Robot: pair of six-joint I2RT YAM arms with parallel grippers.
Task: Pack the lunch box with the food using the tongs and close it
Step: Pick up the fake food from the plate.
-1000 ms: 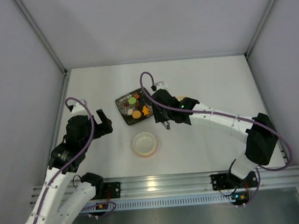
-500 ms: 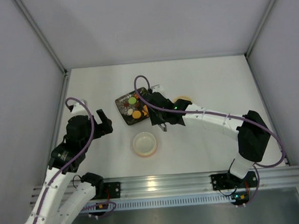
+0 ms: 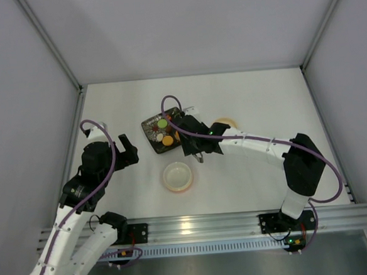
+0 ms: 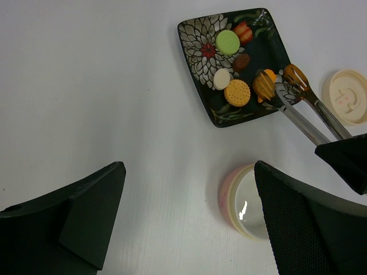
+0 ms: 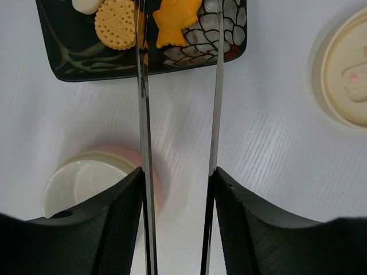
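The tongs sit between my right gripper's fingers, which are part open and rest against their two arms. The arms stand apart, and their tips reach over the black floral plate on either side of an orange fish-shaped piece. More food lies on the plate: a green disc, a round biscuit, a white piece and a brown one. The lunch box stands nothing-filled below the plate, and its lid lies to the right. My left gripper hangs open left of the box.
Grey walls enclose the white table on three sides. An aluminium rail runs along the near edge. The right arm stretches across the table from the lower right towards the plate.
The right arm has come down a little, carrying the tongs lower over the plate's right part. The tongs' arms have spread wider. The left arm has stayed still.
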